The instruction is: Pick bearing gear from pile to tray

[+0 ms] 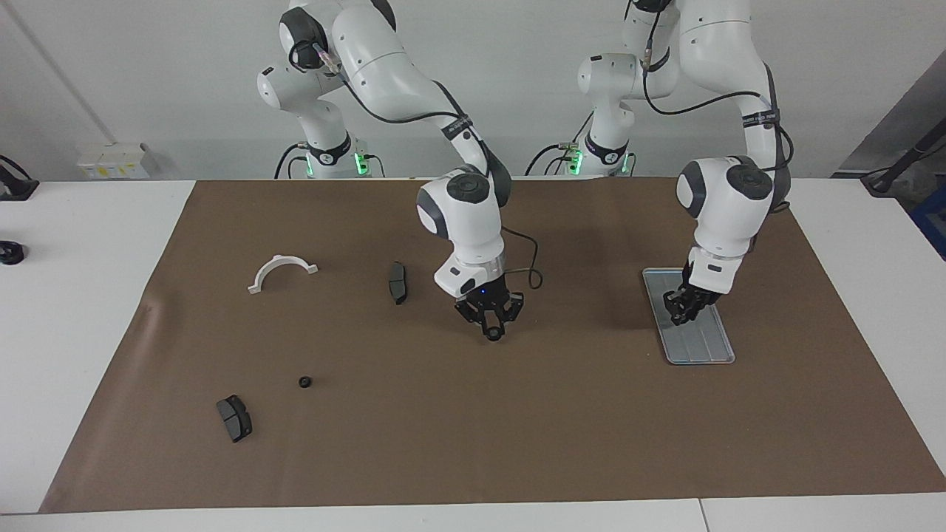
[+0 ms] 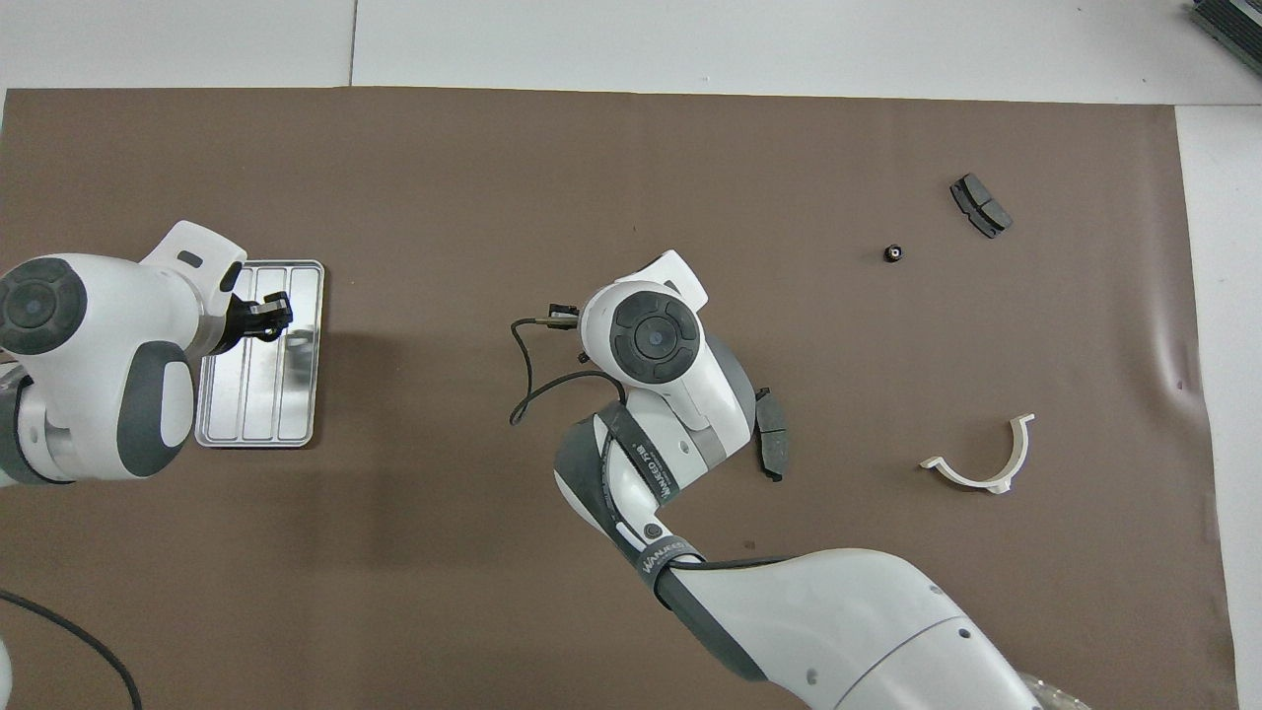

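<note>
Nearby, brake pad, white bracket, small gear.

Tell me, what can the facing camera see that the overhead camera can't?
Only facing: the arms' bases with green lights, and the right hand over the brown mat; from overhead its own wrist hides it. Only overhead: a dark thing at the picture's corner. Both: the left hand over the tray, the white bracket, two brake pads and the little gear.
</note>
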